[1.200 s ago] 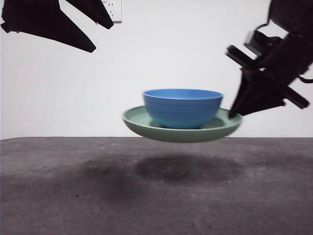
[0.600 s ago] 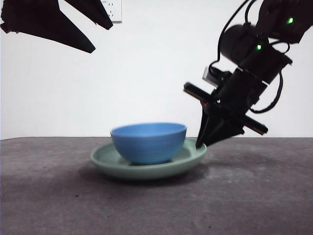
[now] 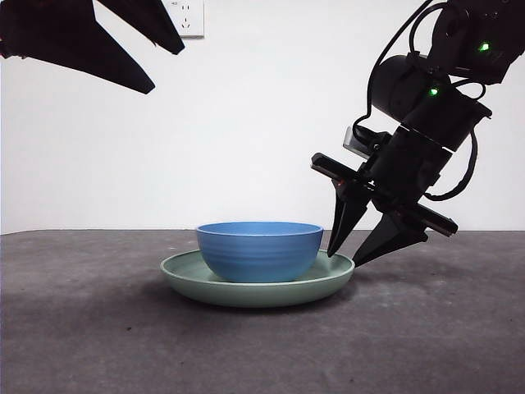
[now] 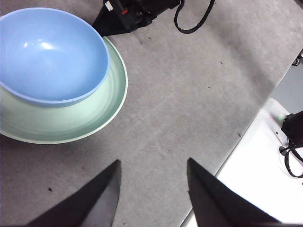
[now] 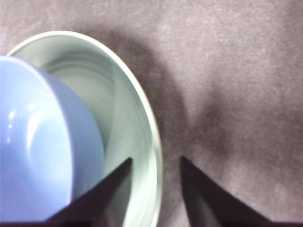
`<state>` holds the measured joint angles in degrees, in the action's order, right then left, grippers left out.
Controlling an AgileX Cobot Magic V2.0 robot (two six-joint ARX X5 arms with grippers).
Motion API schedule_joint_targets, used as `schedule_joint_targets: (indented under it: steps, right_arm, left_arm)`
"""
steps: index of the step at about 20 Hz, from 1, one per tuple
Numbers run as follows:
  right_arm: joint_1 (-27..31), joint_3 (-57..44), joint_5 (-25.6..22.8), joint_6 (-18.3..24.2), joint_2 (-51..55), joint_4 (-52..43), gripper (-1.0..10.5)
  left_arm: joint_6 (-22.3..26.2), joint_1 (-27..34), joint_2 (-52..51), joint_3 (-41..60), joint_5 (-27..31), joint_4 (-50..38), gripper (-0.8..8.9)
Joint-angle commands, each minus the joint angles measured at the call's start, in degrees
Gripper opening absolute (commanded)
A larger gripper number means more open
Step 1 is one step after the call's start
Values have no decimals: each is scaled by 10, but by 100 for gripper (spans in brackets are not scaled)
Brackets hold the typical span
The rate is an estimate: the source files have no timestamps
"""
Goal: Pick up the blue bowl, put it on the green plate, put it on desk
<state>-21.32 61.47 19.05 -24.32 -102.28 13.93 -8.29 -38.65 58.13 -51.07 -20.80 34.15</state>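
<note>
The blue bowl (image 3: 259, 250) sits upright in the green plate (image 3: 182, 277), and the plate rests flat on the desk (image 3: 410, 345). My right gripper (image 3: 344, 259) is open at the plate's right rim, with one jaw over the rim and one just outside it, and holds nothing. The right wrist view shows the bowl (image 5: 38, 156), the plate (image 5: 128, 118) and the open gripper (image 5: 155, 160) astride the rim. My left gripper (image 3: 166, 67) is open and empty, high at the upper left. The left wrist view shows the gripper (image 4: 152, 163) well away from the bowl (image 4: 47, 52) and plate (image 4: 71, 123).
A white wall with a socket (image 3: 190, 16) stands behind the desk. In the left wrist view the desk's edge runs past a white surface (image 4: 255, 175) with a black cable (image 4: 293, 151).
The plate with the bowl came down from the air onto the desk and shifted left. My right gripper, shut on the plate's rim before, has opened and let go.
</note>
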Motion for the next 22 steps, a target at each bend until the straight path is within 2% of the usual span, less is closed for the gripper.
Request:
schedule_joint_targets:
  steps: [1, 4, 11, 18, 22]
  right_arm:
    - [-1, 13, -5, -5, -5, -1, 198]
    - [6, 13, -11, 0, 14, 12, 239]
    - [16, 13, -14, 87, 167, 102, 239]
    - [-9, 3, 11, 188, 358, 280, 239]
    - [-16, -57, 45, 198, 452, 299, 238]
  left_arm:
    - [-1, -4, 3, -5, -2, 2, 223]
    - [-1, -4, 3, -5, -1, 10, 223]
    - [-1, -4, 3, -5, -1, 6, 223]
    - [-1, -4, 3, -5, -1, 5, 223]
    - [0, -4, 3, -5, -1, 5, 223]
